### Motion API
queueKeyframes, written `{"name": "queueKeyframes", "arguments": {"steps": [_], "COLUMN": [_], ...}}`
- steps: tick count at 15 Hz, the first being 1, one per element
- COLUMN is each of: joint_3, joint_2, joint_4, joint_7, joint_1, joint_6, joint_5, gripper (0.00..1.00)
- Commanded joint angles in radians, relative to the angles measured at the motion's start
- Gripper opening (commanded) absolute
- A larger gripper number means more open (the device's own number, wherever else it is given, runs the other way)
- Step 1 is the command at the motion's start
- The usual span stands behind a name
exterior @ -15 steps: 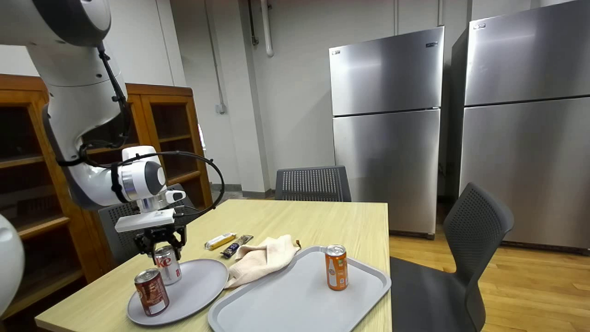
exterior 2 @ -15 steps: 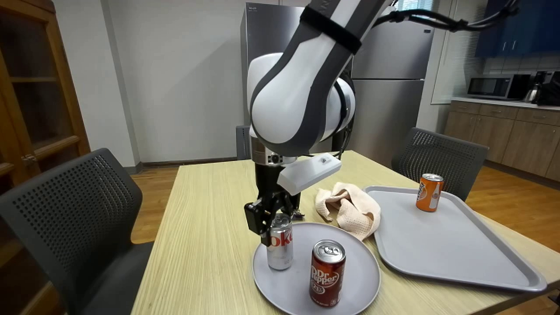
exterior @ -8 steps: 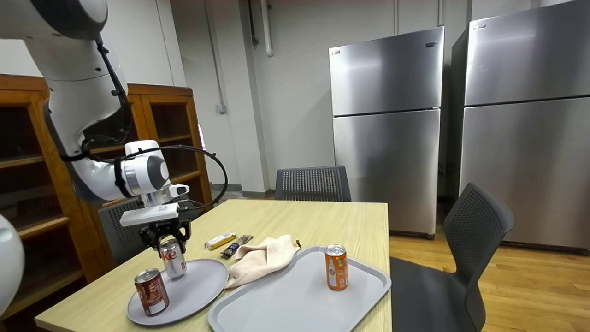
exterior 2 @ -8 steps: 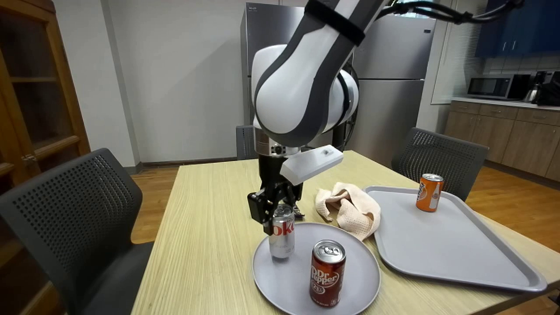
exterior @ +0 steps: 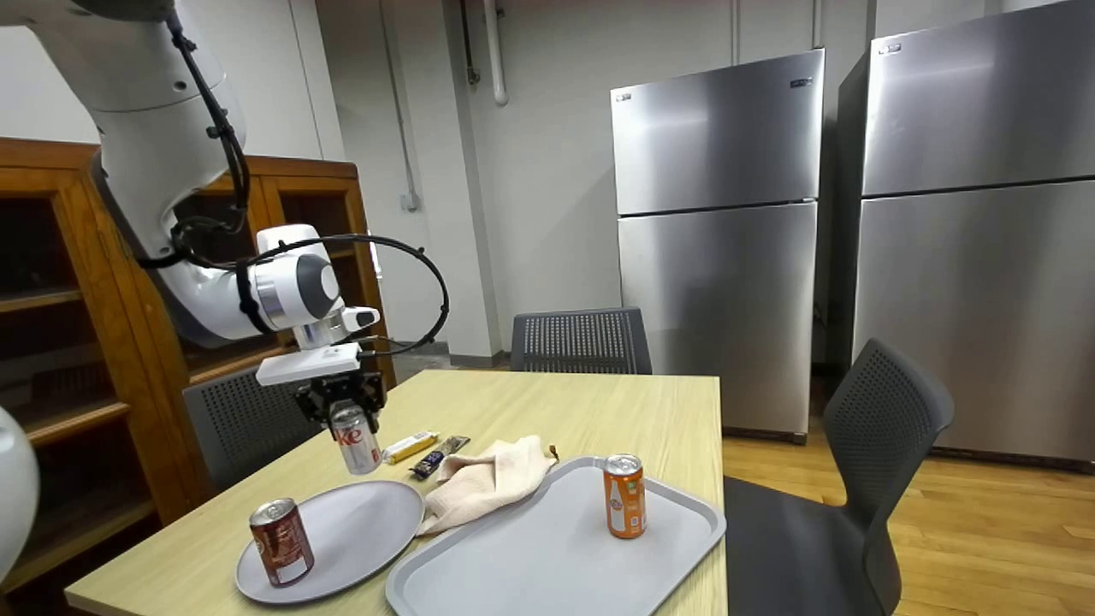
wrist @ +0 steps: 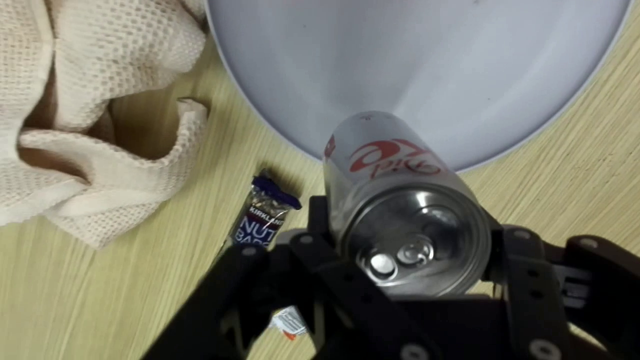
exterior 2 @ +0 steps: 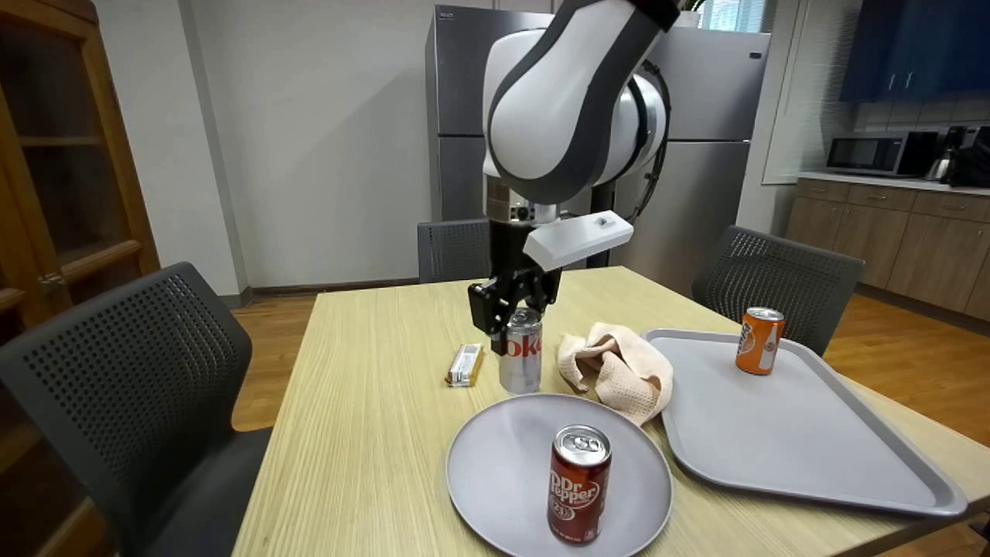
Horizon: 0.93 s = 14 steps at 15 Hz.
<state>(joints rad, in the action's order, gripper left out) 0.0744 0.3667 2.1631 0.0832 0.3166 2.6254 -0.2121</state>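
Note:
My gripper [exterior: 352,419] is shut on a silver Diet Coke can [exterior: 358,449], with a finger on each side near its top. The can [exterior 2: 521,363] is in the air, roughly upright, beyond the plate's far edge in an exterior view. In the wrist view its lid and red lettering [wrist: 390,160] show between the black fingers [wrist: 407,235]. The round grey plate [exterior: 368,522] lies below and beside it. A dark red Dr Pepper can [exterior 2: 578,483] stands upright on the plate, also visible in an exterior view [exterior: 281,543].
A grey tray [exterior: 547,573] with an orange can [exterior: 624,496] stands beside the plate. A crumpled cream cloth [exterior 2: 619,371] lies between them. A yellow-wrapped bar [exterior: 410,447] and a dark nut bar [wrist: 260,215] lie near the gripper. Chairs [exterior 2: 139,410] surround the wooden table [exterior: 599,411].
The gripper has lifted the Coke can off the plate and carried it up and toward the wrapped bars. The Dr Pepper can, orange can, cloth and tray have not moved.

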Motion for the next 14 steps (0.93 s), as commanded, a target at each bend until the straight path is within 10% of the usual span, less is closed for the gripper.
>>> {"name": "queueKeyframes", "arguments": {"steps": [1,14], "joint_3": [-0.015,-0.075], "joint_2": [-0.073,-0.128], "joint_4": [0.050,0.142], "joint_7": [0.001,-0.065], "joint_1": [-0.040,-0.215], "joint_6": [0.015,0.079], "joint_5": [-0.031,-0.004], "gripper": [0.38,0.38]}}
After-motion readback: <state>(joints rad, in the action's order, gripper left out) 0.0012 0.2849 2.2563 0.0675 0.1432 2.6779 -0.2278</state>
